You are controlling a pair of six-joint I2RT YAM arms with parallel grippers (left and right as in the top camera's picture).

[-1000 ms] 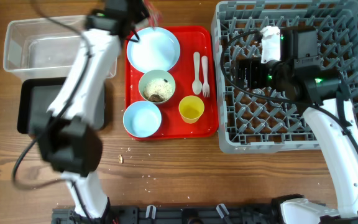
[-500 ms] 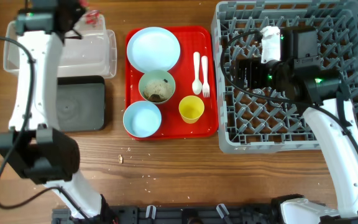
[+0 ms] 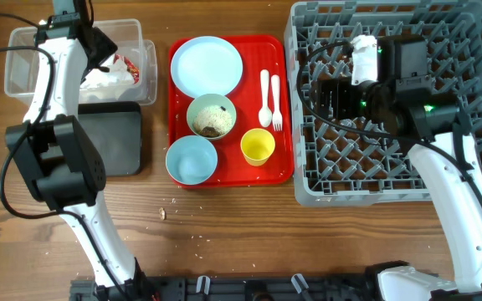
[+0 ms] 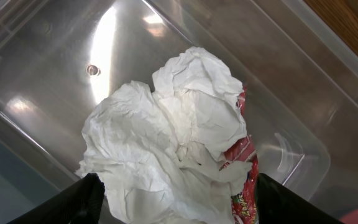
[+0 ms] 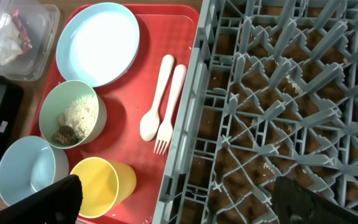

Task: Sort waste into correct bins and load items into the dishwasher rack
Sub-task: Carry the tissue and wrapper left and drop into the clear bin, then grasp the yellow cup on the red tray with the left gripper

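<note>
The crumpled white napkin [image 4: 166, 143] and the red snack wrapper [image 4: 244, 162] lie together on the floor of the clear bin [image 4: 278, 81]. My left gripper [image 4: 176, 205] hovers just over them, open, with one finger on either side and no grip on either. From overhead the napkin [image 3: 99, 77] and wrapper [image 3: 128, 65] sit at the right end of the clear bin [image 3: 23, 38]. My right gripper [image 5: 179, 205] is open and empty above the left edge of the dishwasher rack [image 5: 291, 93].
The red tray [image 3: 258, 50] carries a plate [image 3: 207, 65], a bowl with crumbs [image 3: 211, 114], an empty bowl [image 3: 192, 159], a yellow cup [image 3: 258, 147], a spoon [image 3: 265, 99] and a fork [image 3: 276, 104]. The black tray [image 3: 111, 142] lies in front of the clear bin. Loose crumbs [image 3: 162, 213] dot the table.
My left arm swung left from the red tray to above the clear bin. Its jaws opened and the napkin and wrapper now lie in the bin. The right arm has not moved.
</note>
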